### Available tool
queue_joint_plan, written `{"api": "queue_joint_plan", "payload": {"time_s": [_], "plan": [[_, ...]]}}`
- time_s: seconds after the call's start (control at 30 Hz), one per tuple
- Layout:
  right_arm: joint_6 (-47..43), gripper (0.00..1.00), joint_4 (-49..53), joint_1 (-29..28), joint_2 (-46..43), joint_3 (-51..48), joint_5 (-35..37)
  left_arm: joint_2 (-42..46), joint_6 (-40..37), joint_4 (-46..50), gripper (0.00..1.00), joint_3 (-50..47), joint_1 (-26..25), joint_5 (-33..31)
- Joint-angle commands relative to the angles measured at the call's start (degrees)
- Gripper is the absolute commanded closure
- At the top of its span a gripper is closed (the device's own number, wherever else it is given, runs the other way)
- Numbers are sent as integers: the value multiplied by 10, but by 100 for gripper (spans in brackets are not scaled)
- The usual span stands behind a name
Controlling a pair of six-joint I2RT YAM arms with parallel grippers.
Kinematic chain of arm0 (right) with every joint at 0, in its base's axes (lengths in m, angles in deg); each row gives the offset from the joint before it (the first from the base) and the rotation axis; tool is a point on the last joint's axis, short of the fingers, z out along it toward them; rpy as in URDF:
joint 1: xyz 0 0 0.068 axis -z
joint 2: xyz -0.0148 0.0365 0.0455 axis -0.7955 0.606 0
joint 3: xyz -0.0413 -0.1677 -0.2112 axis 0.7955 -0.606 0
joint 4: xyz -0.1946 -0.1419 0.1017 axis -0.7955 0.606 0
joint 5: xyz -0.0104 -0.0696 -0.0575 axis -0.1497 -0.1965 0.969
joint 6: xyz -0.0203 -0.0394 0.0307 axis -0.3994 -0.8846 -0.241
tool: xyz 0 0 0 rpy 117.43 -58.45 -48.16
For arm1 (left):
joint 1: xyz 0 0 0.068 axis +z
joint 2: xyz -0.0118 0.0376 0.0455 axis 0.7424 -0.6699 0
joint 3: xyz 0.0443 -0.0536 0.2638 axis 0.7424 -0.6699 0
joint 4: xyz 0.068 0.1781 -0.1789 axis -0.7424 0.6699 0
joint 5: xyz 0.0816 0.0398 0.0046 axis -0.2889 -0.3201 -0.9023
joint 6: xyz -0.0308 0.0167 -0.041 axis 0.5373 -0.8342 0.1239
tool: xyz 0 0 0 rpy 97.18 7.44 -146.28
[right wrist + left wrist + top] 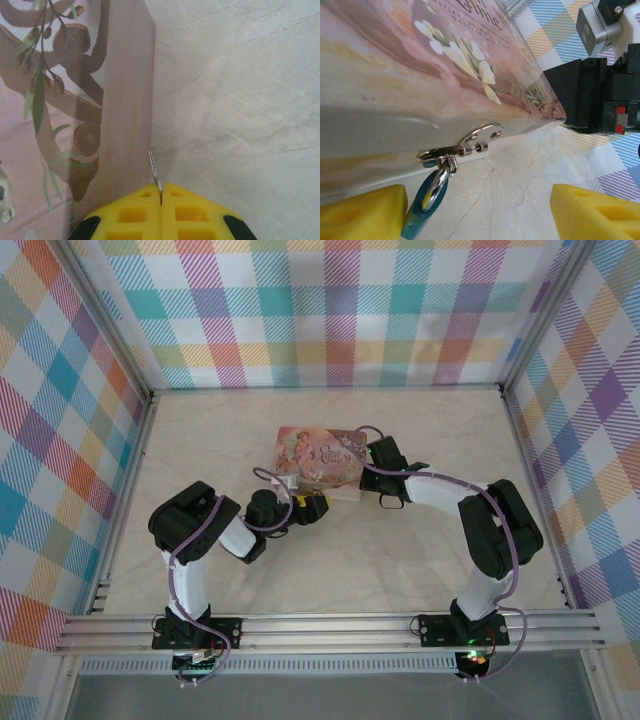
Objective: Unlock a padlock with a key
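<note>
One key (155, 172) pokes out from the closed right jaws.

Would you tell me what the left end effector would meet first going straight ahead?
Probably the front wall of the pink tin, near its hasp. The padlock hangs off that line, beside one finger, so the open left end effector might brush it first; depth is unclear.

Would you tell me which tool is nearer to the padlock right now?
Left. The left tool stands open around the padlock, which hangs from the tin's hasp, with one finger right beside it. The right tool, shut on the key, sits at the tin's end, farther off.
</note>
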Motion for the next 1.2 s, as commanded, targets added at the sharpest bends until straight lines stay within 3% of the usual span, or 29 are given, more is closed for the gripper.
{"api": "queue_joint_plan", "payload": {"time_s": [0.0, 0.1, 0.3, 0.5, 0.6, 0.9, 0.97, 1.17], "plan": [[9, 100, -12, -7, -5, 2, -10, 9, -1, -17, 29, 7, 4, 26], [9, 100, -12, -7, -6, 2, -12, 2, 5, -17, 30, 16, 4, 33], [9, 100, -14, -7, -9, 0, -14, -7, 6, 9, 44, 29, 5, 36], [8, 100, -17, -7, -9, -3, -15, -18, 8, 29, 51, 34, 10, 34], [10, 100, -19, -7, -7, -5, -16, -24, 10, 31, 46, 34, 10, 34], [10, 100, -23, -8, -8, -8, -17, -47, 31, 19, 52, 42, 11, 41], [10, 100, -23, -8, -8, -10, -16, -45, 31, 20, 59, 39, 14, 39], [10, 100, -27, -8, -12, -14, -16, -39, 27, 38, 66, 38, 23, 42]]}}
